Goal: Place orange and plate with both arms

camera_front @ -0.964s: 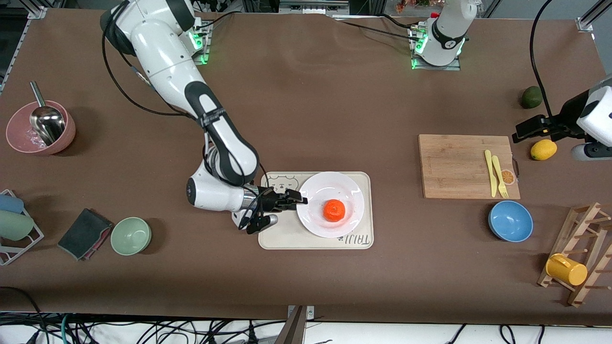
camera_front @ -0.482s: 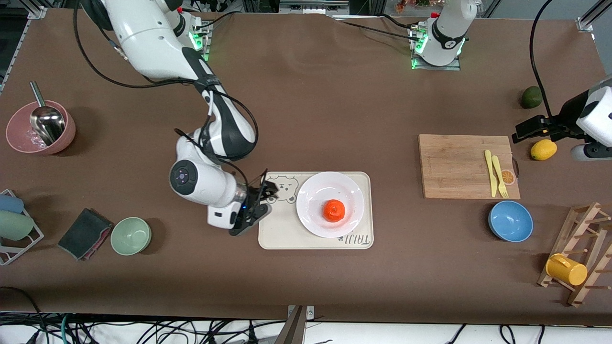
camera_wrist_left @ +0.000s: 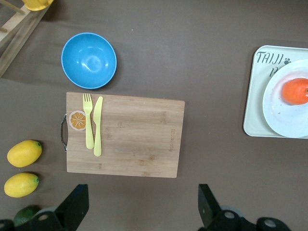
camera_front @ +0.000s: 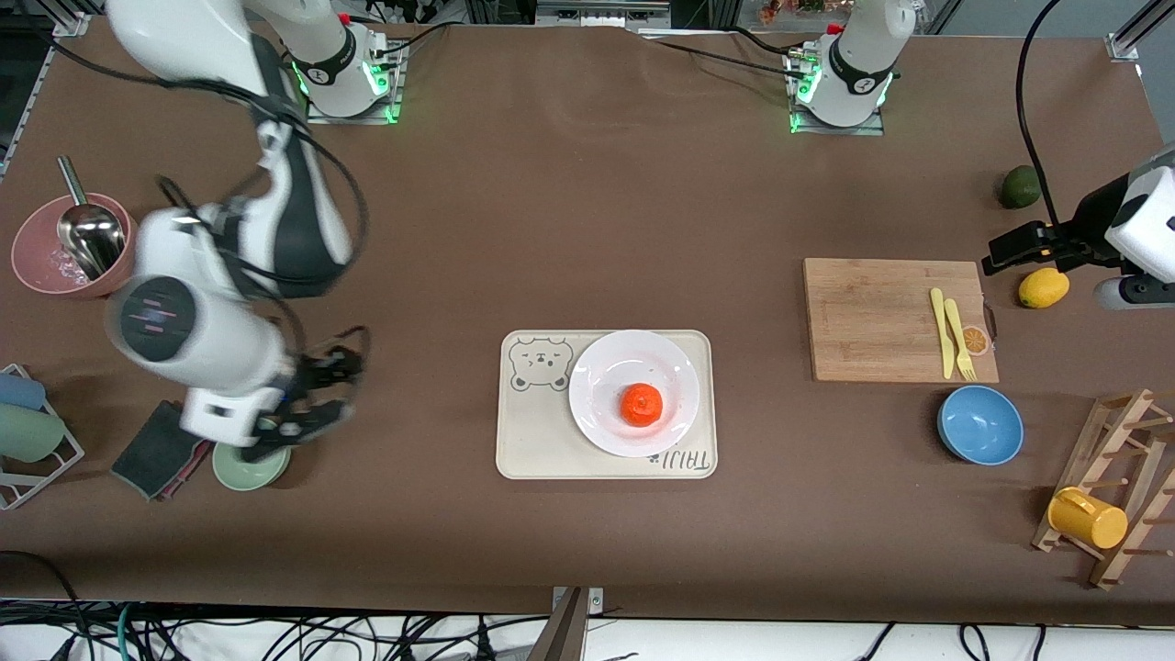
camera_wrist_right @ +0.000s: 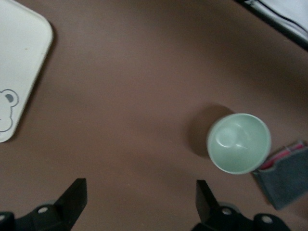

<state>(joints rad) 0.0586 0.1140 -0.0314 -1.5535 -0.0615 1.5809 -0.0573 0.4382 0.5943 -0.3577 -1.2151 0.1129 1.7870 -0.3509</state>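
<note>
Front view
Orange (camera_front: 641, 404): on the plate (camera_front: 606, 367), near its middle; judged light, firm, prone to roll; best pinched across its widest part.
Plate: on the tray (camera_front: 551, 450); judged stiff, glossy, breakable; hold at the rim.
Pink bowl (camera_front: 37, 266): holds a metal scoop (camera_front: 89, 234).
Green bowl (camera_front: 248, 471): partly under the right gripper (camera_front: 307, 397).
Rack (camera_front: 1115, 491): carries a yellow cup (camera_front: 1087, 518).

Left wrist view
Left gripper (camera_wrist_left: 143, 208): fingers wide apart, holding nothing, over bare table beside the board (camera_wrist_left: 139, 139).
Blue bowl (camera_wrist_left: 89, 60): empty.
Board: bears a fork (camera_wrist_left: 88, 120) and knife (camera_wrist_left: 97, 126).

Right wrist view
Right gripper (camera_wrist_right: 140, 198): fingers wide apart, holding nothing.
Green bowl (camera_wrist_right: 238, 143): empty.
</note>
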